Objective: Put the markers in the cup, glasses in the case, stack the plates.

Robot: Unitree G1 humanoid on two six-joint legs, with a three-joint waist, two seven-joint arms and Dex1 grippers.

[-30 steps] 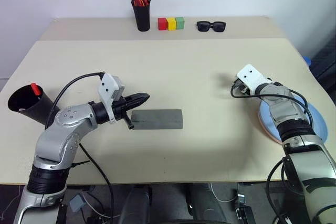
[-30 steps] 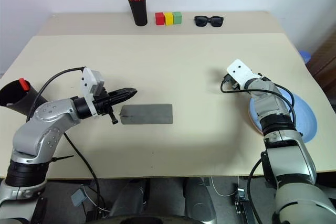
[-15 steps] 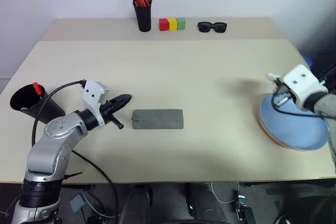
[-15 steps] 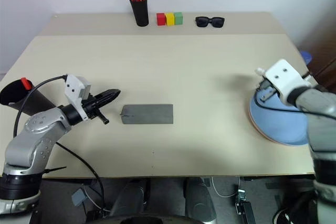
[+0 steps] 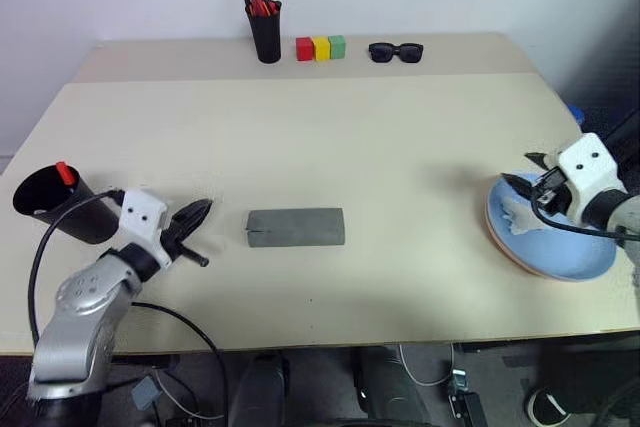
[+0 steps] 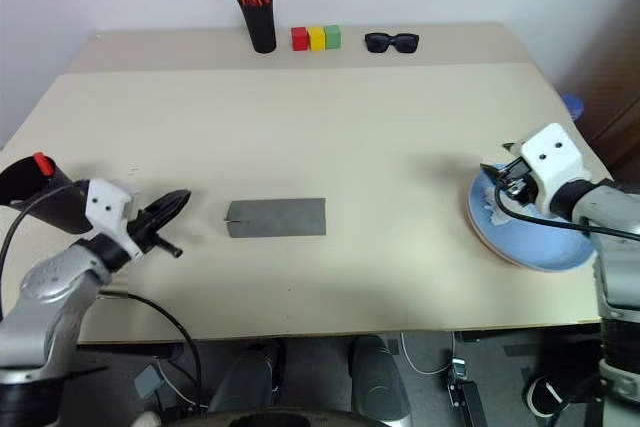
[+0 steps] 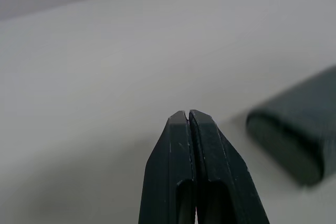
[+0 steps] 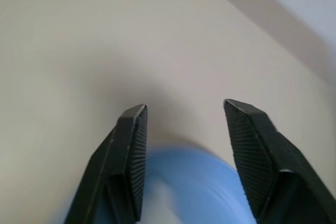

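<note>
The plates (image 5: 550,239) sat stacked at the desk's (image 5: 330,137) right edge, blue over pink, directly beneath the right claw (image 8: 185,115), whose fingers stood spread and empty; the left claw (image 7: 188,115) was pressed together, the closed grey case (image 5: 296,227) just beside it, long axis crosswise; the cup (image 5: 55,205) with a red marker (image 5: 66,173) stood at far left; probably little remained.

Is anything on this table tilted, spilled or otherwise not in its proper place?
Nothing is tilted or spilled: the black cup stands upright at the table's left edge, a red-tipped marker poking from its mouth. The blue plate sits neatly on the pink one; the grey case lies flat and closed.
</note>
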